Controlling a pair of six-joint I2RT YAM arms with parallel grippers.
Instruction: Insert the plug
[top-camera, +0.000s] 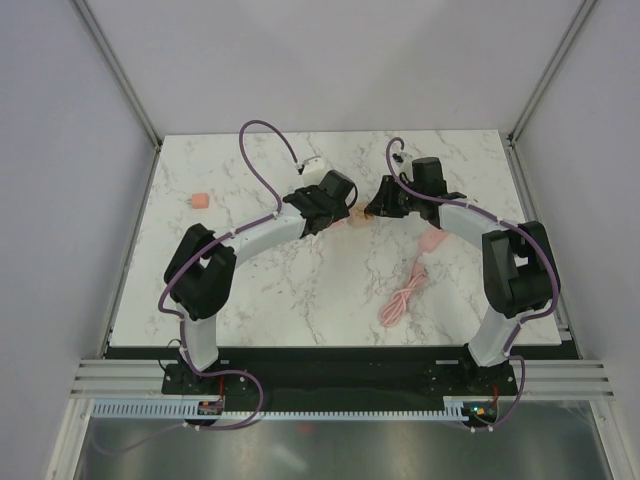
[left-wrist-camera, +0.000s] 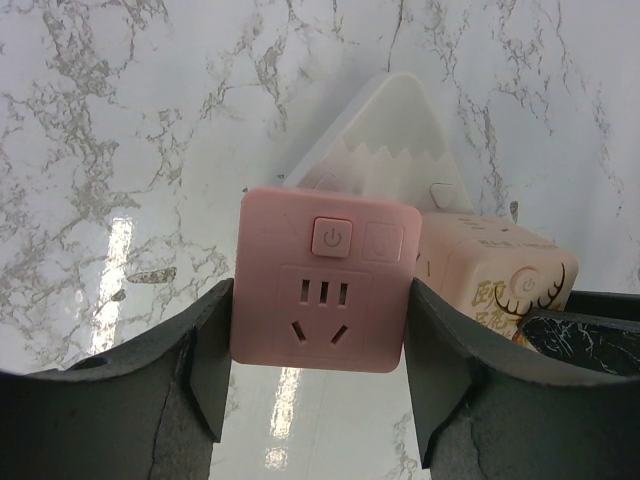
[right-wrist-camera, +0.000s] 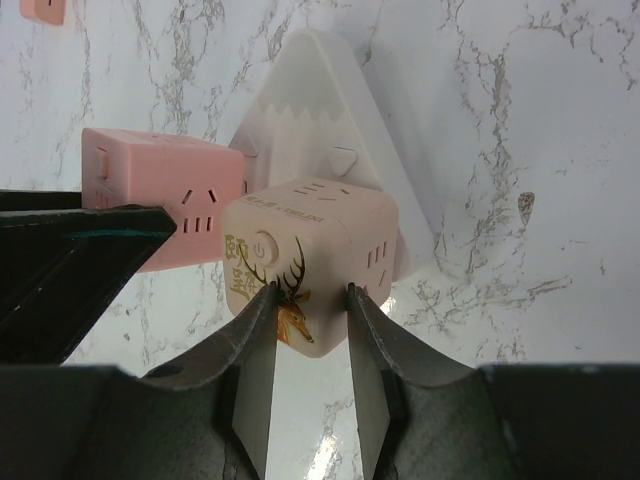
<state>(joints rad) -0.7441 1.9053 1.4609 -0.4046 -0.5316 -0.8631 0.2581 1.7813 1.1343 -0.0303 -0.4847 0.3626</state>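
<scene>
My left gripper (left-wrist-camera: 320, 300) is shut on a pink socket cube (left-wrist-camera: 320, 330), one finger on each side, its socket face toward the camera. My right gripper (right-wrist-camera: 312, 295) is shut on a cream cube with a gold deer print (right-wrist-camera: 310, 240), its fingertips pinching the lower part. The two cubes sit side by side, corner to corner, and I cannot tell whether they are joined. In the top view both grippers (top-camera: 345, 203) (top-camera: 378, 205) meet at mid-table. The pink cube also shows in the right wrist view (right-wrist-camera: 165, 205), and the cream cube in the left wrist view (left-wrist-camera: 500, 275).
A white mountain-shaped piece (left-wrist-camera: 385, 130) lies on the marble table (top-camera: 300, 290) behind the cubes. A pink coiled cable (top-camera: 403, 298) with a pink block at its end (top-camera: 432, 241) lies to the right. A small pink object (top-camera: 201, 200) sits far left.
</scene>
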